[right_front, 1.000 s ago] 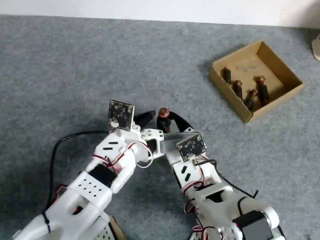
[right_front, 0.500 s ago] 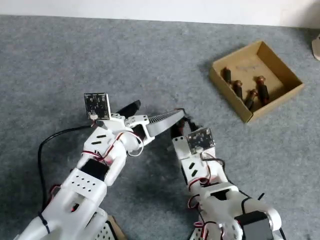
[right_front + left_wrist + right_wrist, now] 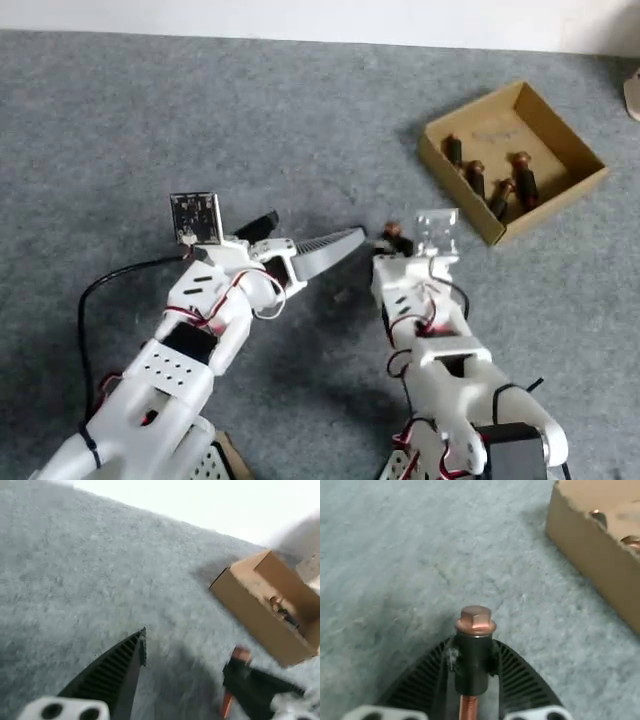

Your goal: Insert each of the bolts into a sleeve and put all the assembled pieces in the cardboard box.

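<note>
Right gripper (image 3: 472,652) is clamping the black cylindrical sleeve (image 3: 470,667) with the copper hex-head bolt (image 3: 475,620) seated in it, mid-surface. Left gripper (image 3: 316,228) is gaping open, empty. Advised: be clearing the wall of the tan cardboard box (image 3: 455,185), far-right corner, before releasing.

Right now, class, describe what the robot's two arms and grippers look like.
The left arm and right arm have white shells, black motor blocks and thin red and white wires. A black cable trails from the left arm. The left gripper and right gripper have black, ribbed, pointed fingers.
</note>
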